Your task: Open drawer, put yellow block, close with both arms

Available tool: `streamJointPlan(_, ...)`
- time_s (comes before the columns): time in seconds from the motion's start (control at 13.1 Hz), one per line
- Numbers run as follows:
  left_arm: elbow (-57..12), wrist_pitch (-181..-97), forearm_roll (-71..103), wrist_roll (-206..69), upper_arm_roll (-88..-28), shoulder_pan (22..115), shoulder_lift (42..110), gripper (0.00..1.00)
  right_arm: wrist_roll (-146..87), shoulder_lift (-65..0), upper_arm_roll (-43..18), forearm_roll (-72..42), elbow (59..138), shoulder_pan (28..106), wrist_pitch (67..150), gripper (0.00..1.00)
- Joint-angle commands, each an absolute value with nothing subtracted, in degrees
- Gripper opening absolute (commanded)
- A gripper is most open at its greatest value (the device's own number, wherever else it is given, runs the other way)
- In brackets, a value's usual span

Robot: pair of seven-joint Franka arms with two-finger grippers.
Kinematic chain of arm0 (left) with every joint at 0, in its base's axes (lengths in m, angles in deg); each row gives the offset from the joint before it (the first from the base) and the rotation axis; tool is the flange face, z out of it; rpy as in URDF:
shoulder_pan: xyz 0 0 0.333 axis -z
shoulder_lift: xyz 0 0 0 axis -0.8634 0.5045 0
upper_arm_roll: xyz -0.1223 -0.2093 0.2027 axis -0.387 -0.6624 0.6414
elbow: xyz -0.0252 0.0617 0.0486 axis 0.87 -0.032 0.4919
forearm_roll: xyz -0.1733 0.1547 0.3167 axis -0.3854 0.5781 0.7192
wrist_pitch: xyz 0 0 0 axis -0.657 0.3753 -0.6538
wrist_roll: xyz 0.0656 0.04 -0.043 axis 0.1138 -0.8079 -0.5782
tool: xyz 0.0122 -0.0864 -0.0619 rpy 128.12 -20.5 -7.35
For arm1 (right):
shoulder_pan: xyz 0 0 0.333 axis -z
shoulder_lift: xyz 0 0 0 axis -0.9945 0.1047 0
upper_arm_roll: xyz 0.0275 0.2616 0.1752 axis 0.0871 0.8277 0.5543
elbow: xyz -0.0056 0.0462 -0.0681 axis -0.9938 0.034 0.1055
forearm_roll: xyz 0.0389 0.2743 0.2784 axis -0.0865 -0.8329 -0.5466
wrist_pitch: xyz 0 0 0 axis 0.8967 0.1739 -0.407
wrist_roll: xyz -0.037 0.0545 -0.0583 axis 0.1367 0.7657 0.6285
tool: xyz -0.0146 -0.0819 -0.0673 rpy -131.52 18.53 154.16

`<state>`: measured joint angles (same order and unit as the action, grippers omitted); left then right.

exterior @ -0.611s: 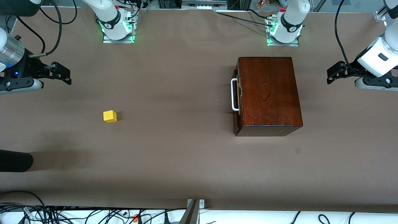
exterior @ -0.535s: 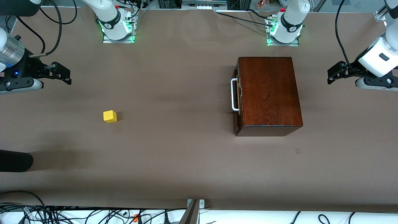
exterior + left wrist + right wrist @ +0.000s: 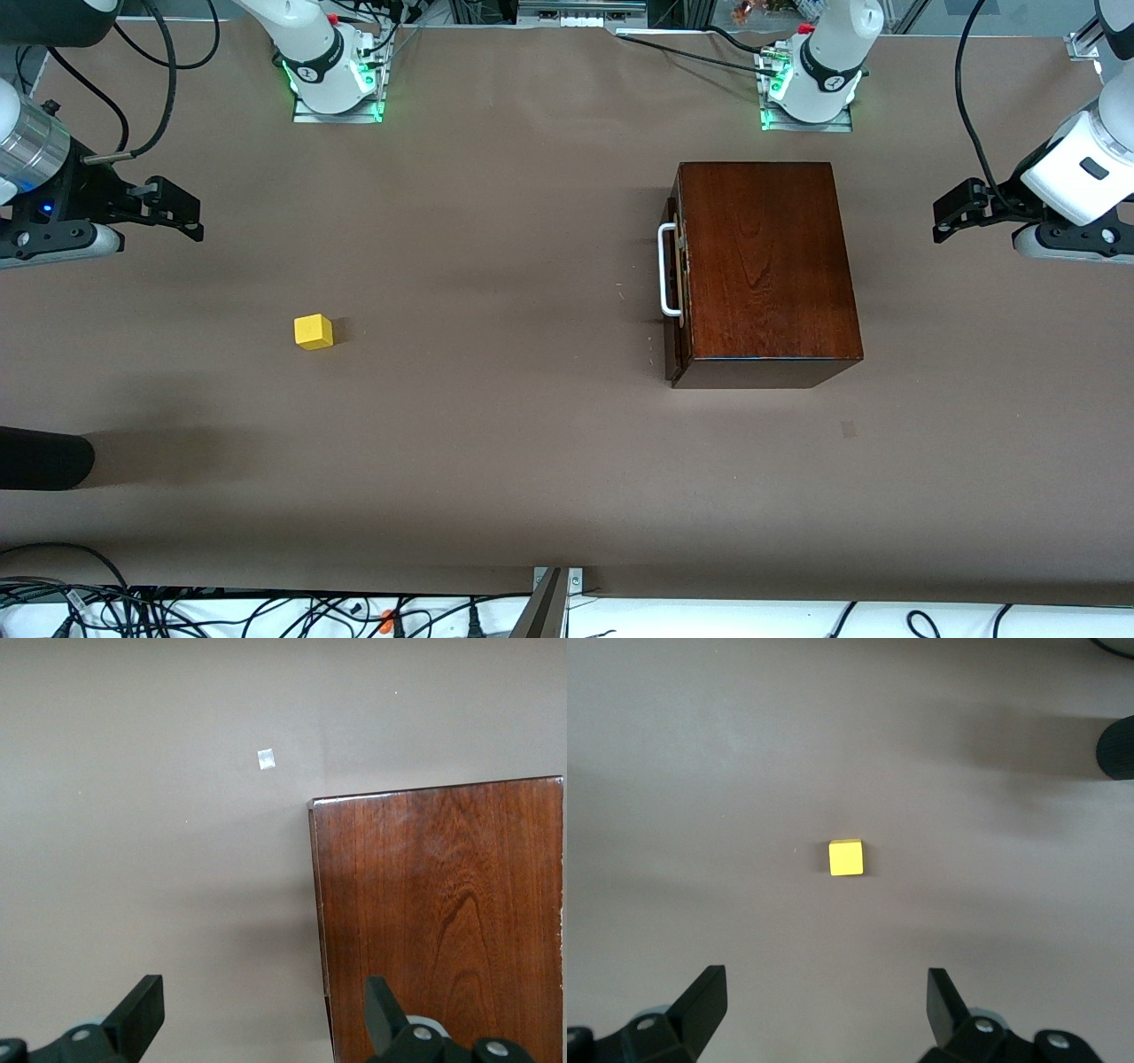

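At the start of the job, we see the wooden box (image 3: 766,270) standing on the brown tabletop (image 3: 496,443) toward the left arm's end, its drawer (image 3: 675,266) fully shut. The drawer's white bar handle (image 3: 666,270) faces the right arm's end of the tabletop, with its long axis running from the robots' side toward the front camera.

We judge that the opening pull turns on this one relation. The handle sits on the box face turned away from the left tool (image 3: 952,213), which hangs over bare tabletop past the box's closed back end. Its fingers (image 3: 142,1019) are spread wide with nothing between them. In the left wrist view only the box's top and two corners show beneath it, not the handle. To reach the bar, that tool would have to cross over the box.

The yellow block (image 3: 313,331) lies alone on the tabletop, well apart from the box toward the right arm's end and slightly nearer the front camera than the handle. The right tool (image 3: 182,217) hangs above that end, its fingers (image 3: 704,1001) wide apart and empty. In the right wrist view the block (image 3: 846,858) sits ahead of the gap and roughly centred on it. We judge the right arm nearer to the block.
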<state>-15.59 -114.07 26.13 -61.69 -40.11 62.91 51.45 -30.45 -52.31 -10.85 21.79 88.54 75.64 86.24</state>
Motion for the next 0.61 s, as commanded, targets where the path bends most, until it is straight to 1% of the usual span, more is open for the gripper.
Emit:
streamJointPlan(0.0,-13.50,-111.36,25.23,-61.81,-40.58,63.56,52.65,1.00,-29.50,-51.77,-10.80,21.84,87.00,75.82,85.12,1.00)
streamJointPlan(0.31,-13.24,-111.09,25.84,-61.90,-42.25,66.46,55.55,1.00,-29.50,-51.77,-10.71,21.84,87.00,75.82,85.12,1.00)
streamJointPlan(0.53,-11.14,-111.09,25.93,-63.73,-43.66,72.33,58.79,1.00,-29.50,-51.77,-10.62,21.84,87.00,75.82,85.12,1.00)
